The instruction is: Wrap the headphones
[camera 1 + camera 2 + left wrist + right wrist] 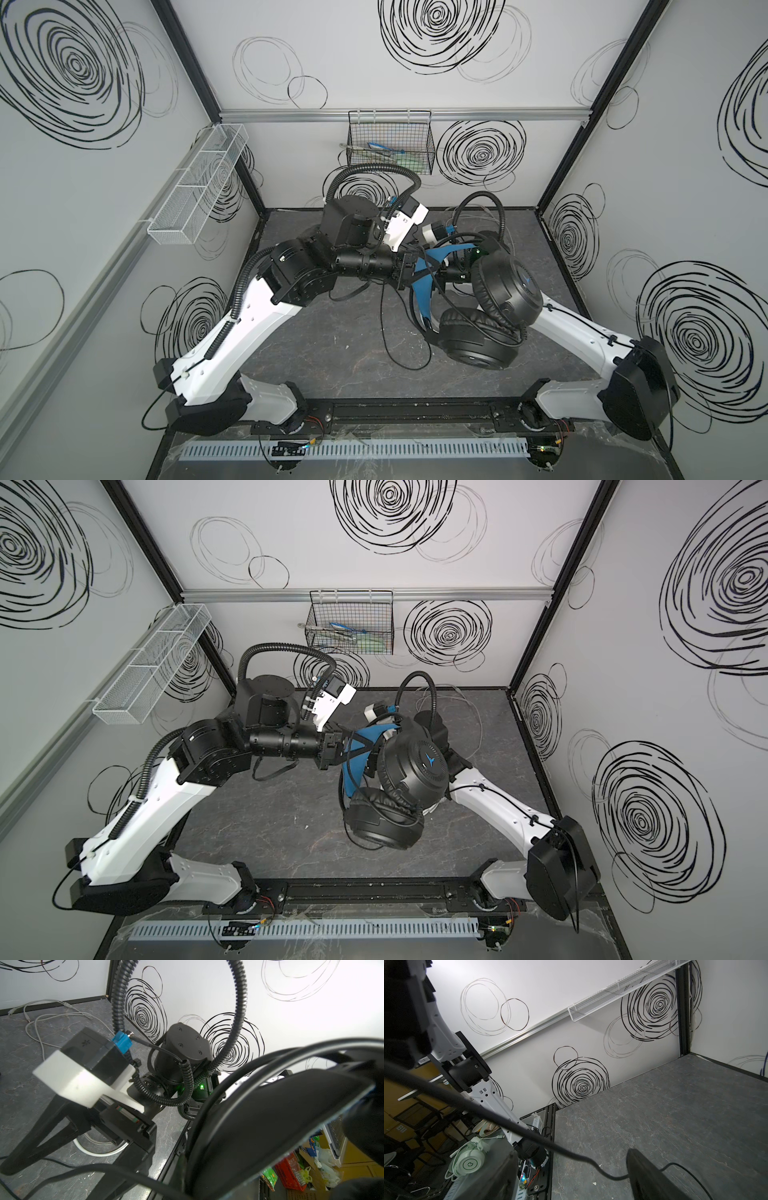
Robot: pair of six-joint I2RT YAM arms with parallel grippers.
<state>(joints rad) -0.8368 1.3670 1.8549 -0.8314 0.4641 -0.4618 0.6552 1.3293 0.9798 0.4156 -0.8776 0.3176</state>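
Grey tabletop [332, 332], white cable [41, 1020] at back: your left tool [415, 270] pinches the black headphones [505, 286]; your right tool [573, 1153] gapes wide, black cable [467, 1103] crossing between its fingers.

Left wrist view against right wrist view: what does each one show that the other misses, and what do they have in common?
Only the left wrist view: the black headphones, headband close up; the right arm's wrist camera; a white cable on the table near a wall. Only the right wrist view: the white mesh basket on the wall, the left arm, a white headset beyond the table's edge. Both: the dark table, the swirl-marked walls, the thin black cable and the open right gripper.
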